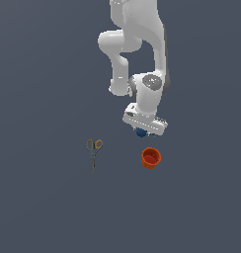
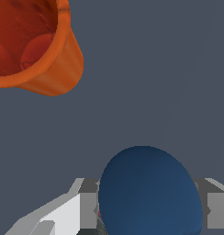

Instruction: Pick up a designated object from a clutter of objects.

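The dark blue ball [image 1: 141, 132] sits right under my white hand, between the fingers of my gripper [image 1: 141, 131]. In the wrist view the ball [image 2: 150, 193] fills the gap between the two grey fingers [image 2: 86, 209], which press at its sides, so the gripper [image 2: 150, 209] is shut on it. The orange-red cup [image 1: 151, 158] stands upright just in front of the ball, mouth up; its rim and wall show in the wrist view [image 2: 45, 59]. The yellow-handled scissors [image 1: 94, 152] lie on the exterior view's left. The dark grey lump is hidden.
The floor [image 1: 43, 207] is a flat dark grey-blue surface. The arm's white links [image 1: 137, 44] rise above the hand at the back.
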You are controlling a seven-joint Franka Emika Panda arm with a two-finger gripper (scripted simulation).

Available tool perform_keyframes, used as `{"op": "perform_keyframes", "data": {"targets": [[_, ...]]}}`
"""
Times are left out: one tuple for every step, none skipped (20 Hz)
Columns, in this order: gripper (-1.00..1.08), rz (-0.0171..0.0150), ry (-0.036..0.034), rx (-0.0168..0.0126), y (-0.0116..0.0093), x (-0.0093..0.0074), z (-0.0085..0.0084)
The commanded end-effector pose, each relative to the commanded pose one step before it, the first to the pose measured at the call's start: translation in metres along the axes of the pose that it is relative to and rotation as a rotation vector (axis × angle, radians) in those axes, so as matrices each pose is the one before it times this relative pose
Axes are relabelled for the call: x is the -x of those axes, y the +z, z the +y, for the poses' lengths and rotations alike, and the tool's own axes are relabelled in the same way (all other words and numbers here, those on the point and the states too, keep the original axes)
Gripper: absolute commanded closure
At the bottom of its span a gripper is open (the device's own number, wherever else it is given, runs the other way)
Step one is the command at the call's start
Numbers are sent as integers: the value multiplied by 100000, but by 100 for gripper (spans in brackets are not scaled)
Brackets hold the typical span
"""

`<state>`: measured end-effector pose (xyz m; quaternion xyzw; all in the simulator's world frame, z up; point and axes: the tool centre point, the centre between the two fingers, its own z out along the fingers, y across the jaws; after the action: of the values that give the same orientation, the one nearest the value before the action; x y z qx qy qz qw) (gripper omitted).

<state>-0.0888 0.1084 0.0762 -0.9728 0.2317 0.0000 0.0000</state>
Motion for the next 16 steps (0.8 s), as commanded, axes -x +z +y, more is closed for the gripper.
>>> {"op": "perform_keyframes", "data": {"targets": [[108, 95, 32, -84, -1572, -519, 1341], [108, 0, 0, 0, -693, -222, 602], [108, -48, -27, -42, -721, -229, 622], [108, -29, -3, -39, -757, -242, 654], [108, 0, 0, 0, -776, -245, 664], [108, -52, -3, -82, -791, -254, 681], [108, -35, -2, -59, -806, -257, 689], [108, 0, 0, 0, -822, -258, 695], [108, -48, -2, -85, -846, -271, 723], [108, -34, -1, -60, -870, -278, 740], [108, 0, 0, 0, -898, -283, 755], [108, -33, 1, -60, -910, -293, 775], [108, 0, 0, 0, -900, -285, 756], [108, -34, 6, -60, -892, -291, 764], [108, -24, 9, -41, -886, -290, 758], [108, 0, 0, 0, -884, -284, 745]]}}
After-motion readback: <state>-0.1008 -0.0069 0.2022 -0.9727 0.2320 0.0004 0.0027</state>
